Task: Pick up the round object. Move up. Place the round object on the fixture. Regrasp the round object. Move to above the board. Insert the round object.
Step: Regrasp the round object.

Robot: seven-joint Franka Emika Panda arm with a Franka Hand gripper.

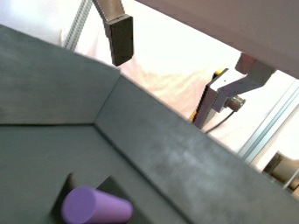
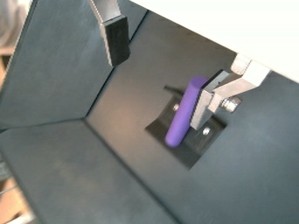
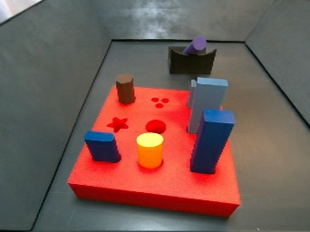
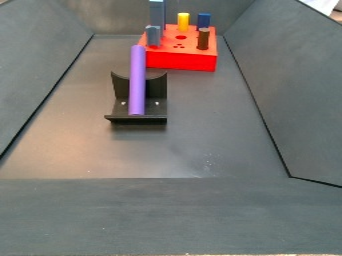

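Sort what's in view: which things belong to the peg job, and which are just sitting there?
Job: purple round peg leaning on the fixture; red board; round hole; gripper, open and empty, well away from the peg.

Idle: yellow cylinder, brown cylinder, blue blocks.

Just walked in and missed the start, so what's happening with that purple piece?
The purple cylinder is leaning upright on the fixture, with nothing holding it. The Franka's claw is open and empty, hovering apart from the cylinder, as a wrist view shows. The red board with its coloured blocks sits apart from the fixture; the round hole is still vacant.
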